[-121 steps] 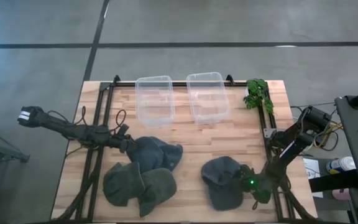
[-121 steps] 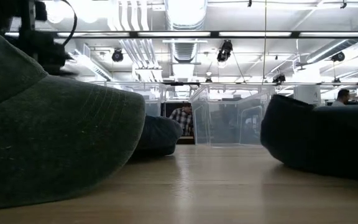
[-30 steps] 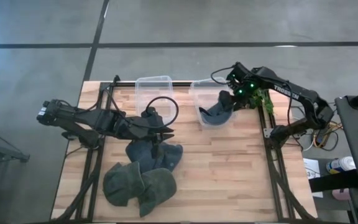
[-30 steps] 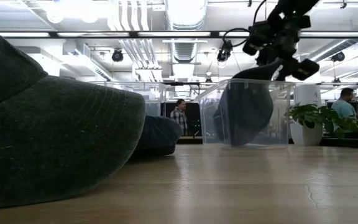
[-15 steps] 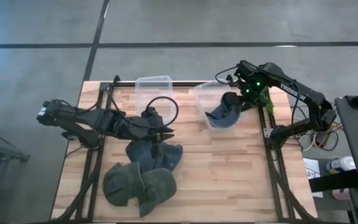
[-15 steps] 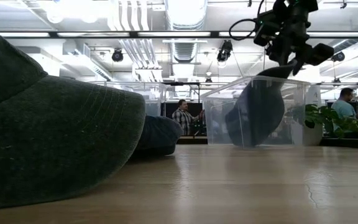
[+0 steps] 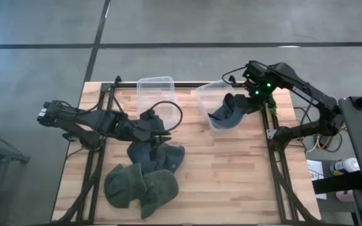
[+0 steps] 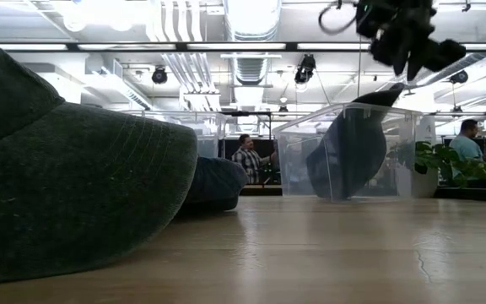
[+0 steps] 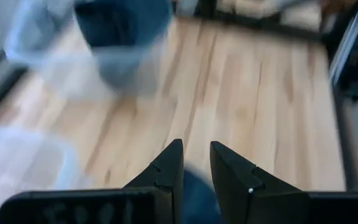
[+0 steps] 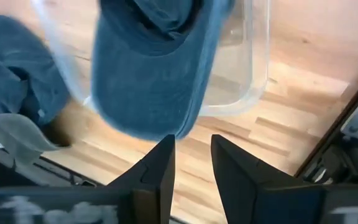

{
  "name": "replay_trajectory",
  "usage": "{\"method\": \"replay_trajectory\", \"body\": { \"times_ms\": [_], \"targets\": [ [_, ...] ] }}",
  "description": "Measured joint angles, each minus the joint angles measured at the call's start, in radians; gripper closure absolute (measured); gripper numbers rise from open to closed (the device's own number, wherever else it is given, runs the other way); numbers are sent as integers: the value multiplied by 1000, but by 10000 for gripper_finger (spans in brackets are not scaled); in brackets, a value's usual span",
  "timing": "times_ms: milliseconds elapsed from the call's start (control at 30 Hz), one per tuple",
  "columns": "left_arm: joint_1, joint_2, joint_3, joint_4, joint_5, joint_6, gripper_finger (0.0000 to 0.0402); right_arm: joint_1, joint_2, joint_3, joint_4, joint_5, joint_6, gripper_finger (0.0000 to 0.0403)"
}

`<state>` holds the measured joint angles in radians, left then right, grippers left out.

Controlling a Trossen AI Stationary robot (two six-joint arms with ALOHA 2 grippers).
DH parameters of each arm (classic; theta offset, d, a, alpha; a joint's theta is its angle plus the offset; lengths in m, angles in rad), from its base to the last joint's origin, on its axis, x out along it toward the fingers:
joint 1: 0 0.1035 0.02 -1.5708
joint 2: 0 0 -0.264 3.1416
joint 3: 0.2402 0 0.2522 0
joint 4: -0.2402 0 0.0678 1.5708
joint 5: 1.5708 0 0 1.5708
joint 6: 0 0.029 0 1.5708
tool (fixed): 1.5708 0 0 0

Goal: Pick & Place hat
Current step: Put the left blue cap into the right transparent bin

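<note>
The right end effector [image 7: 254, 95] hangs above the right-hand clear plastic bin [image 7: 205, 99], its fingers parted narrowly and holding nothing. The dark blue cap [image 7: 231, 112] sits in that bin, tilted and leaning against one side. The left end effector [image 7: 164, 134], fingers also narrowly parted and empty, hovers over another blue cap [image 7: 149, 154] on the worktop [image 7: 231, 169] (likely the next pick), with two green caps [image 7: 140, 186] nearby.

hats: 4 [image 7: 230, 112] | clear bins: 2 [image 7: 156, 91] | plant: 1 [image 8: 433, 160]
</note>
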<state>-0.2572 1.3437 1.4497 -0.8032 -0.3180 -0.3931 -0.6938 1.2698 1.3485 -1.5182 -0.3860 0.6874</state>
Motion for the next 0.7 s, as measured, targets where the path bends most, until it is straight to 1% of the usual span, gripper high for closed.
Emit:
{"method": "replay_trajectory", "body": {
  "times_ms": [100,200,267,333,400,467,567,633,700],
  "targets": [
    [-12,0,-28,-114,54,-2,328,76,-63,15,0,27,30,297],
    [-40,0,-81,-208,87,-24,328,204,-120,8,5,56,129,293],
    [-57,0,-129,-266,95,-57,328,318,-146,-8,19,71,206,292],
    [-67,0,-178,-336,91,-122,328,449,-162,-27,64,88,289,291],
    [-73,-1,-219,-396,75,-195,328,587,-168,-43,137,137,370,289],
    [-78,-12,-248,-424,59,-243,328,717,-163,-51,210,201,424,289],
    [-80,-60,-275,-411,59,-253,328,880,-133,-55,306,290,444,289],
    [-72,-115,-290,-394,91,-234,328,964,-104,-55,356,325,454,289],
    [-50,-183,-309,-390,133,-221,328,1025,-67,-56,396,334,463,287]
  ]
}}
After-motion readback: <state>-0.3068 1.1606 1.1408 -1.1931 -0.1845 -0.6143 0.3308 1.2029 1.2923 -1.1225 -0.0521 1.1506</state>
